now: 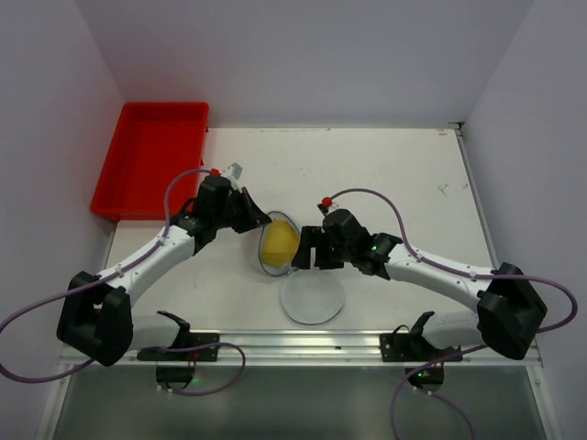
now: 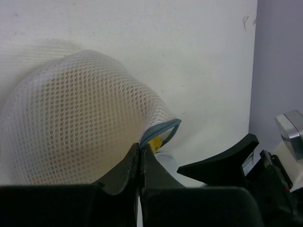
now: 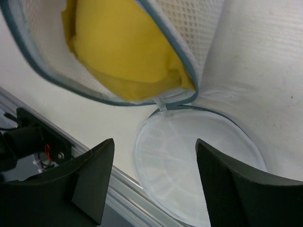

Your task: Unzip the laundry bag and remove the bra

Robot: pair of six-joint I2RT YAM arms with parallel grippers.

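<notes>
On the table (image 1: 394,183), the laundry bag (image 2: 80,118) is being pinched in the clamped left gripper (image 2: 142,153); mesh risks being caught with the bra (image 3: 123,52) by the wide-spread right gripper (image 3: 155,146).

Tray: a red rectangular plastic tray (image 1: 151,156) with raised walls, at the far left corner of the surface and close to the left wall.
Surface: white and matte (image 1: 394,174), filling most of the overhead view.
Marks: a few small dark scuffs (image 1: 443,190) near the far right corner; the left wrist view also shows them (image 2: 246,20).
Rail: a silver aluminium rail (image 1: 303,344) along the near edge; in the right wrist view it is a pale metal strip (image 3: 124,191).
Walls: plain lilac-grey walls (image 1: 303,55) on the left, back and right.
Panel: a grey glossy panel (image 1: 293,403) below the rail.
</notes>
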